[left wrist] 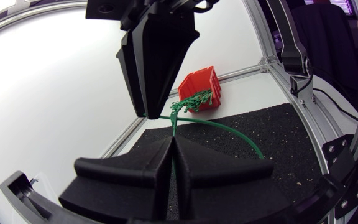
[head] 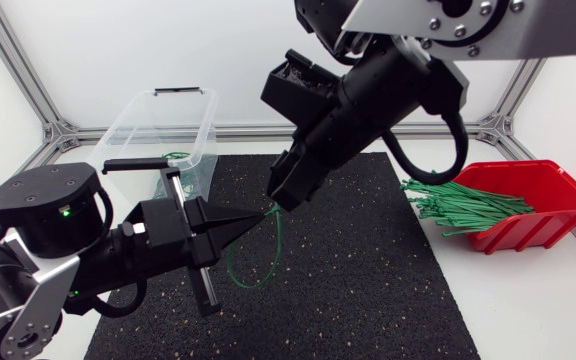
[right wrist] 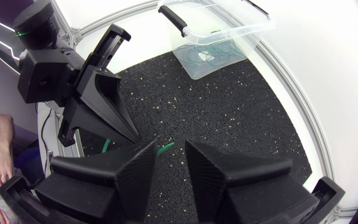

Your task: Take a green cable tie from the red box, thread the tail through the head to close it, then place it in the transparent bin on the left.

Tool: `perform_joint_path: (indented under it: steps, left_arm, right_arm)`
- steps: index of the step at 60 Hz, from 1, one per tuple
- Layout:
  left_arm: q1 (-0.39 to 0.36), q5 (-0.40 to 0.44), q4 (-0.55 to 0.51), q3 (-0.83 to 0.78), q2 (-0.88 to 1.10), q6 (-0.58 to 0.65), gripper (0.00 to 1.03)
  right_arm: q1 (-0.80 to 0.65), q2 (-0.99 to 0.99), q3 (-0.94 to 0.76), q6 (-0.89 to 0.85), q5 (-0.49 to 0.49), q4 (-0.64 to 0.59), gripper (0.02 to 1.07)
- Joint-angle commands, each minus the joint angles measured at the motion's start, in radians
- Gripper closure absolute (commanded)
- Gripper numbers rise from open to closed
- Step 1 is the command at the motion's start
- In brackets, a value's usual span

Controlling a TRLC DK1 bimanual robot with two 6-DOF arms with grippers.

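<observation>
Head view: two tools meet tip to tip above the black mat [head: 368, 300] on the counter. The left tool [head: 256, 217] is clenched on one green cable tie [head: 278, 235]. The tie droops from the tips and curls back toward the left arm in an open loop, its long axis running toward the counter's near edge. One red box [head: 548, 190] sits at the right, with a bundle of green ties [head: 463, 205] (too many to count) spilling from its mouth. One transparent bin [head: 158, 125] stands at the left.

Left wrist view: the left tool's fingers meet on the tie [left wrist: 225, 127], which rises from their seam and then arcs away down to the mat. The right tool [left wrist: 149, 114] hangs point-down just ahead.

Right wrist view: the right tool [right wrist: 171, 149] is released, fingers apart. The tie's green tip lies between them, perhaps touching one. Green strands show inside the bin [right wrist: 241, 28].
</observation>
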Motion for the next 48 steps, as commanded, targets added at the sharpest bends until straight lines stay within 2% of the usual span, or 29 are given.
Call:
perform_joint_path:
  steps: [1, 7, 23, 28, 32, 34, 38, 48]
  left_arm:
    - [0.002, -0.002, 0.01, 0.032, 0.012, 0.024, 1.0]
    - [-0.001, -0.007, 0.008, 0.037, 0.012, 0.022, 1.0]
    - [-0.004, -0.019, 0.008, 0.04, 0.009, 0.024, 1.0]
    - [-0.007, -0.027, 0.008, 0.04, 0.007, 0.024, 1.0]
    - [-0.008, -0.033, 0.008, 0.04, 0.007, 0.024, 1.0]
    - [-0.008, -0.04, 0.008, 0.04, 0.007, 0.025, 1.0]
    - [-0.013, -0.054, 0.008, 0.038, 0.007, 0.028, 1.0]
    - [-0.03, -0.123, -0.016, 0.04, -0.014, 0.051, 1.0]
  right_arm:
    - [0.013, -0.017, -0.032, -0.003, 0.011, -0.013, 0.79]
    - [0.013, -0.017, -0.041, -0.002, 0.013, -0.01, 0.87]
    - [0.029, -0.02, -0.053, 0.001, 0.014, -0.01, 0.87]
    - [0.033, -0.018, -0.056, 0.003, 0.031, -0.004, 0.93]
    - [0.035, -0.017, -0.055, 0.003, 0.036, 0.001, 0.93]
    - [0.036, -0.015, -0.053, 0.003, 0.036, 0.003, 0.91]
    - [0.036, -0.009, -0.05, 0.004, 0.036, 0.001, 0.79]
    - [0.035, -0.007, -0.021, 0.014, 0.05, 0.001, 0.69]
